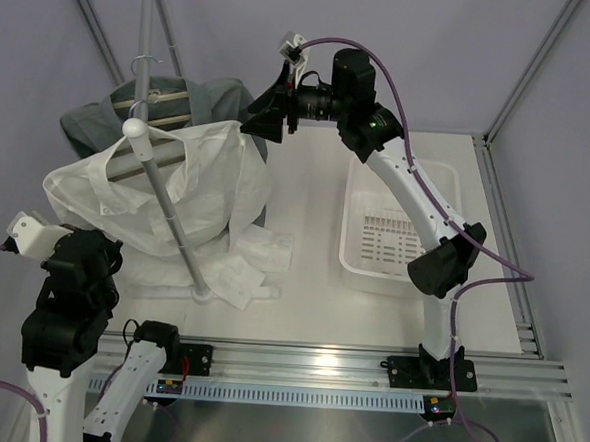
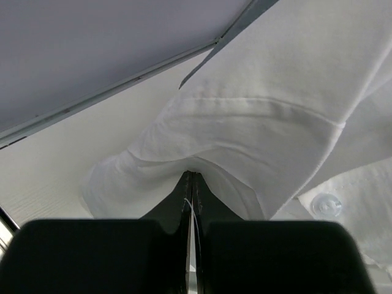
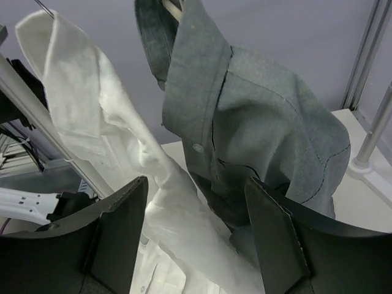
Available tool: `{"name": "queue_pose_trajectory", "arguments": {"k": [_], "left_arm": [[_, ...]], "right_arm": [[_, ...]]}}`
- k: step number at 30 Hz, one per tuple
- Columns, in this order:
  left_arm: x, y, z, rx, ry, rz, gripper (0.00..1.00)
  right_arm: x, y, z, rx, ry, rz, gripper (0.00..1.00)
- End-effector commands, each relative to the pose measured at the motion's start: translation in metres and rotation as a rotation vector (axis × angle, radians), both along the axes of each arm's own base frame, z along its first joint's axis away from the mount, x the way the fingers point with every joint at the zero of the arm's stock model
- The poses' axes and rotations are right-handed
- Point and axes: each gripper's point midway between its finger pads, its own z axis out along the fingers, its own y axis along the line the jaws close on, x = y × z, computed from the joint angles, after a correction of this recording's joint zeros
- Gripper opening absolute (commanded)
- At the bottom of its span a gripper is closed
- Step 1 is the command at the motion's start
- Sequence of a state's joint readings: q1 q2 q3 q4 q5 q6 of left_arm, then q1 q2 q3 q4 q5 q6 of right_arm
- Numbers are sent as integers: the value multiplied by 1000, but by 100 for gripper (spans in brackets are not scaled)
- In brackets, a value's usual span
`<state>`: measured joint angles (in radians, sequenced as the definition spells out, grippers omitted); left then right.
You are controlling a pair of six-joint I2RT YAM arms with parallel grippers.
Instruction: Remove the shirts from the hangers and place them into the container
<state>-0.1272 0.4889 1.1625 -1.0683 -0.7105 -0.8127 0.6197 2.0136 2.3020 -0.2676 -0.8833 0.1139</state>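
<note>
White shirt (image 1: 187,184) beside grey-green shirt (image 3: 263,116)

The left arm sits folded low at about 7 o'clock in the overhead view, elbow bunched up and wrist tipped toward 1 o'clock. The left claw (image 2: 190,184) has both fingers pressed flat together, the tips pinching a fold of the white shirt (image 2: 263,92). The right arm rises from its base at 5 o'clock, bends at the elbow and stretches far out toward 12 o'clock, wrist turned toward 9 o'clock. The right claw (image 3: 196,236) has its fingers spread wide, closed on nothing.
</note>
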Motion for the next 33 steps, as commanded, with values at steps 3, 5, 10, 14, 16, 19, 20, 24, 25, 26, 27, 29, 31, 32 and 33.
{"name": "queue_pose_trajectory", "arguments": {"k": [3,5,10,14,16,19,20,24,25,26,27,29,31,32,33], "left_arm": [[17,19,7,53,-14,130,1],[17,20,8,43,-4,151,1],[34,17,9,32,61,161,2],[38,17,12,38,75,163,3],[40,17,12,43,72,159,5],[39,17,13,42,67,159,7],[39,17,13,41,65,157,8],[39,10,16,37,39,98,23],[40,8,19,35,21,81,27],[35,6,20,33,0,63,35],[35,3,21,35,-7,32,39],[27,1,20,25,-18,20,47],[15,0,21,9,-51,5,63],[11,0,21,4,-60,3,69],[5,-1,25,0,-90,-8,81]], "right_arm": [[-11,10,18,35,-109,63,74],[-6,15,7,21,-93,75,74],[-7,24,0,32,-80,147,74],[-17,32,-13,22,-55,219,72],[-21,35,-16,19,-51,241,72],[-34,40,-20,15,-50,280,70],[-37,42,-23,11,-40,293,65],[-48,49,-26,0,-42,308,27],[-52,52,-25,-1,-44,313,20],[-54,53,-24,-1,-49,305,12],[-55,54,-24,-5,-53,300,0],[-61,55,-21,-5,-58,302,0],[-65,54,-14,1,-68,294,0],[-65,55,-14,-1,-69,285,0],[-67,54,-12,1,-71,283,0]]}}
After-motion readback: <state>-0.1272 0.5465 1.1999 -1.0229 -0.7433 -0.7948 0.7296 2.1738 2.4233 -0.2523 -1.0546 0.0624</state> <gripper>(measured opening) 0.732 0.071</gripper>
